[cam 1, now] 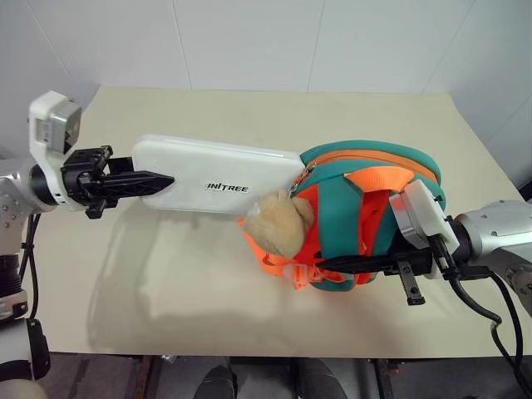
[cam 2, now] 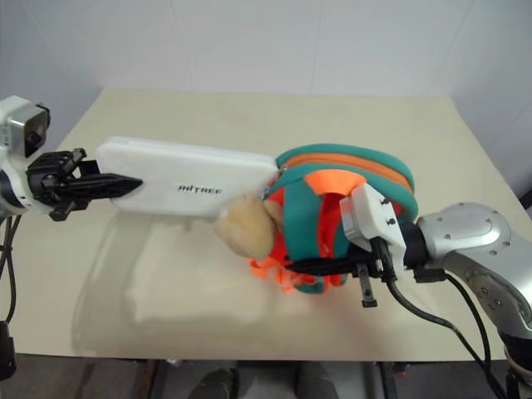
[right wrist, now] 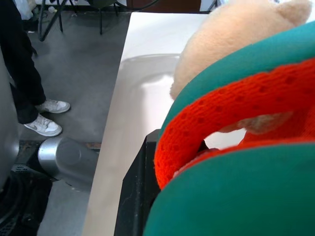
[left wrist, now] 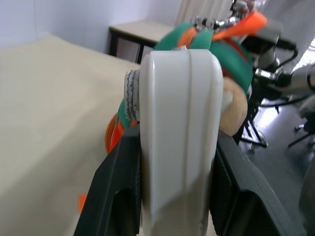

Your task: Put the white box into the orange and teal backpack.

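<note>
My left gripper [cam 1: 156,180] is shut on the left end of the white box [cam 1: 216,176] and holds it on edge and level above the table. In the left wrist view the box [left wrist: 179,137] sits on edge between my two black fingers [left wrist: 118,191]. Its right end meets the top opening of the orange and teal backpack [cam 1: 366,158], by the zipper. A tan plush toy [cam 1: 278,223] hangs on the backpack's front. My right gripper [cam 1: 337,266] is shut on the backpack's lower edge, where teal trim [right wrist: 246,64] and an orange strap [right wrist: 236,98] lie over a finger [right wrist: 135,196].
The beige table [cam 1: 166,274] spreads under both arms, with a white wall behind it. A person's legs and white shoes [right wrist: 44,123] stand on the floor beside the table. Another small table [left wrist: 142,29] and chair bases stand farther off.
</note>
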Robot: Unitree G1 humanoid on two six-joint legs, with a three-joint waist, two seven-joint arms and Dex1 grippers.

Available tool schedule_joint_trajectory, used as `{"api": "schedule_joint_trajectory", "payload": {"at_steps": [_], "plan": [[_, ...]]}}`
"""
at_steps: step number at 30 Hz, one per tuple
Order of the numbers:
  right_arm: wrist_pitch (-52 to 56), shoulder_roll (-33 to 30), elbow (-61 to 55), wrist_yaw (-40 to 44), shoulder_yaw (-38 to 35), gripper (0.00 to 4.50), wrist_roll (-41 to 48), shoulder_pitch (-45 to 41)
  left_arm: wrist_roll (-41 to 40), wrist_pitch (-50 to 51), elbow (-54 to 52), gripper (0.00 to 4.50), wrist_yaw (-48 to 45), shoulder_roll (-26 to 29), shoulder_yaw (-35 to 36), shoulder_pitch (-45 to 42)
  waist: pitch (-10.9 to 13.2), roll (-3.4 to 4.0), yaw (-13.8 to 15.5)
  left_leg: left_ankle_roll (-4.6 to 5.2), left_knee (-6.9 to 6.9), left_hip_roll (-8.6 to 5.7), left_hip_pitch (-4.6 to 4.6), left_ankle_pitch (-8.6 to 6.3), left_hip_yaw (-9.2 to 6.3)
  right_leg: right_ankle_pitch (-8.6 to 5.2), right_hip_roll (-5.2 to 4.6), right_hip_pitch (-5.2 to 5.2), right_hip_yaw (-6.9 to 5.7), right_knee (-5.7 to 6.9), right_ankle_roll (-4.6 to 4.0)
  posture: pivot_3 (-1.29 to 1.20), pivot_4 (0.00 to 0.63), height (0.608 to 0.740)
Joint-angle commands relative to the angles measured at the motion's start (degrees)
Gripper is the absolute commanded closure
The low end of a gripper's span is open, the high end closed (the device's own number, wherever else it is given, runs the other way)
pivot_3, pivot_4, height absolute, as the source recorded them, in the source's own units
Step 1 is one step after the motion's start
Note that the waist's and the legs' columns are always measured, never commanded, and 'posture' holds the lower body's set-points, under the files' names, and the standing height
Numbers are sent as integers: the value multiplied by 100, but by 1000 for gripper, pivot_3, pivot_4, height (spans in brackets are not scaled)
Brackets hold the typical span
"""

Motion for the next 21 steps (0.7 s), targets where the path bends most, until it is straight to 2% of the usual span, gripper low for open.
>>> {"api": "schedule_joint_trajectory", "payload": {"at_steps": [1,10,17,21], "plan": [[-135,53,-29,-23,-29,3992,-53,-123,352,-508,169,3162,-225,-8,-254,-297,0,0,4,1,2,-1,0,0,0,0,0,1,0,0,0,0,150,740],[-187,119,73,17,14,3992,-224,-185,862,-1165,592,3162,-778,-255,-918,-997,0,0,-1,3,7,-1,-2,-2,1,1,0,3,-1,18,2,0,150,740],[-260,209,152,9,123,3992,-347,-271,970,-1163,676,3162,-847,-859,-1320,-1800,0,-1,3,5,21,-3,-7,-3,-2,4,1,6,-2,22,7,0,150,740],[-275,263,169,-12,148,3992,-411,-297,1039,-952,612,3162,-837,-1015,-1515,-2062,0,-1,-30,5,23,-2,-8,-3,-1,4,3,5,0,20,8,0,150,740]]}}
